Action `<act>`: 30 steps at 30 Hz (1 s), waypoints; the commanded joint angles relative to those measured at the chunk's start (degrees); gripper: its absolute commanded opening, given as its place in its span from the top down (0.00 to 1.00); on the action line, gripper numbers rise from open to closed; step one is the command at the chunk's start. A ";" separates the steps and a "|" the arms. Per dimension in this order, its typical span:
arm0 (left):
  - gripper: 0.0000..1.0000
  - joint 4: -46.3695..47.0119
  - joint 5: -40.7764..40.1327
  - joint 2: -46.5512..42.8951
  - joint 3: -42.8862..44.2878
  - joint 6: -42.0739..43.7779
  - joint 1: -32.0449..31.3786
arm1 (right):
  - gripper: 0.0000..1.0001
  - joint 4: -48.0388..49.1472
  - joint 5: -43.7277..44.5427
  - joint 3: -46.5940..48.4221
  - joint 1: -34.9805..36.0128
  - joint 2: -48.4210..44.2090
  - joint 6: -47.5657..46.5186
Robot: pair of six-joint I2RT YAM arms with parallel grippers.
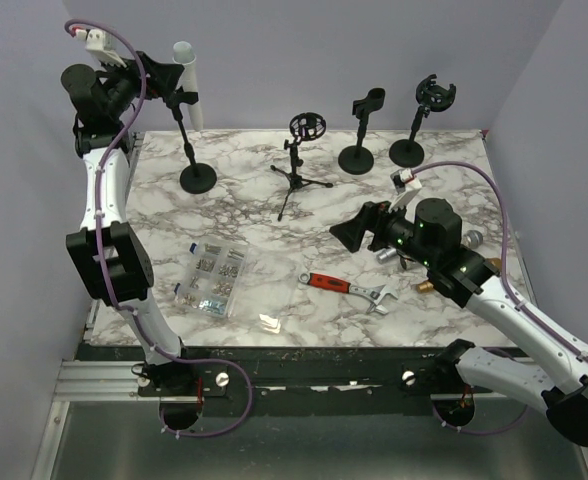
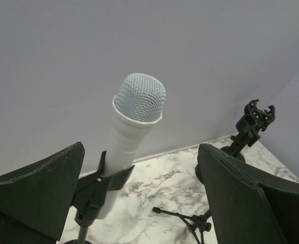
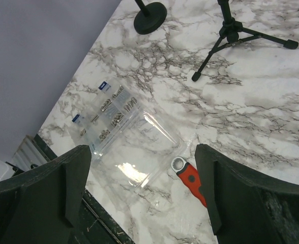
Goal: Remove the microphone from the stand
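The white microphone [image 1: 187,72] with a mesh head [image 2: 139,96] sits tilted in the black clip [image 2: 96,185] of a round-based stand [image 1: 198,178] at the table's far left corner. My left gripper [image 1: 157,75] is raised beside it and is open. In the left wrist view the gripper [image 2: 141,170] has the microphone's body ahead of its wide gap, close to the left finger [image 2: 35,198] and not touching either finger. My right gripper [image 1: 352,232] hovers open over the middle of the table, far from the microphone, with nothing between its fingers [image 3: 241,188].
An empty tripod stand [image 1: 299,165] and two empty round-based stands [image 1: 359,135] [image 1: 415,125] line the back. A red-handled wrench [image 1: 346,287] and a clear box of screws [image 1: 212,278] lie near the front. Small metal items [image 1: 471,238] lie by the right arm.
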 commanded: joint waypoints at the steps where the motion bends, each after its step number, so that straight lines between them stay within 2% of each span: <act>1: 0.01 -6.50 -2.85 3.25 7.35 8.87 -2.09 | 0.09 -0.76 0.92 1.21 0.09 0.44 0.77; 7: 0.02 -7.56 -5.50 7.35 11.64 8.34 -3.36 | 0.09 -2.39 2.23 1.79 0.12 -0.22 0.72; 10: 0.02 -4.67 -4.99 9.48 12.46 5.44 -3.82 | 0.09 -2.96 2.66 2.01 0.12 -0.60 0.78; 15: 0.11 -6.58 -7.03 12.37 16.06 5.28 -5.08 | 0.09 -3.94 3.37 2.33 0.11 -1.35 1.07; 22: 0.33 -6.76 -9.16 9.87 12.86 7.83 -6.49 | 0.09 -4.40 3.73 1.92 0.11 -2.42 1.76; 25: 0.53 -6.90 -10.05 7.58 10.90 8.09 -6.64 | 0.09 -4.32 3.51 1.78 0.12 -2.52 2.12; 28: 0.63 -8.74 -9.36 5.46 9.92 8.97 -7.12 | 0.09 -3.83 3.20 1.30 0.11 -2.68 2.42; 30: 0.79 -10.94 -9.12 4.07 9.58 9.74 -7.59 | 0.09 -3.29 3.01 0.73 0.11 -2.78 2.78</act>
